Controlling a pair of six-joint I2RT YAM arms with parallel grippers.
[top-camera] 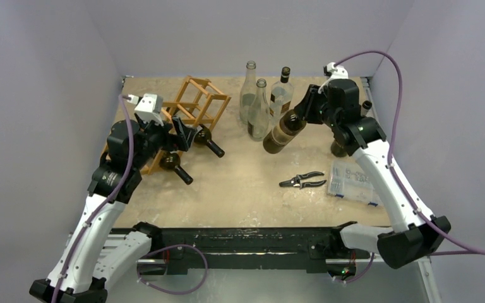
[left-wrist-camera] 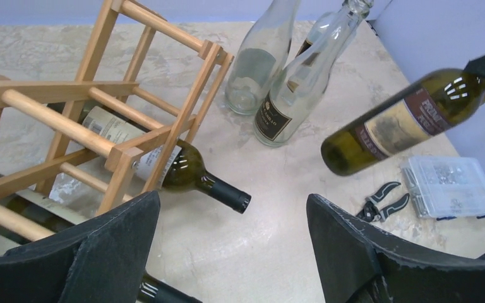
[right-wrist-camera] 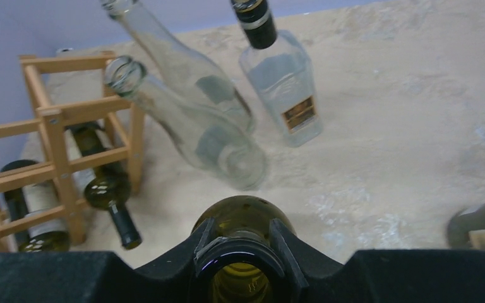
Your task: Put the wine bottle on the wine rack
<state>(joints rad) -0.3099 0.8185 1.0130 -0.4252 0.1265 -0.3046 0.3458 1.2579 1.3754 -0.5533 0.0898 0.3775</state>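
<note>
My right gripper (top-camera: 304, 112) is shut on the neck of an olive-green wine bottle (top-camera: 284, 131). It holds the bottle tilted above the table, base down-left. The same bottle shows in the left wrist view (left-wrist-camera: 404, 120) and in the right wrist view (right-wrist-camera: 243, 240). The orange-brown wooden wine rack (top-camera: 192, 107) stands at the left; it also shows in the left wrist view (left-wrist-camera: 107, 126) and in the right wrist view (right-wrist-camera: 57, 139). Two dark bottles (top-camera: 208, 142) (top-camera: 177, 167) lie in its lower cells. My left gripper (top-camera: 186, 134) is open and empty beside the rack.
Two clear empty bottles (top-camera: 257, 110) and a clear bottle with a dark cap (top-camera: 281, 93) stand at the back centre. Black pruning shears (top-camera: 302, 181) and a clear plastic box (top-camera: 353, 180) lie at the right. Another dark bottle (top-camera: 339, 148) stands behind the right arm.
</note>
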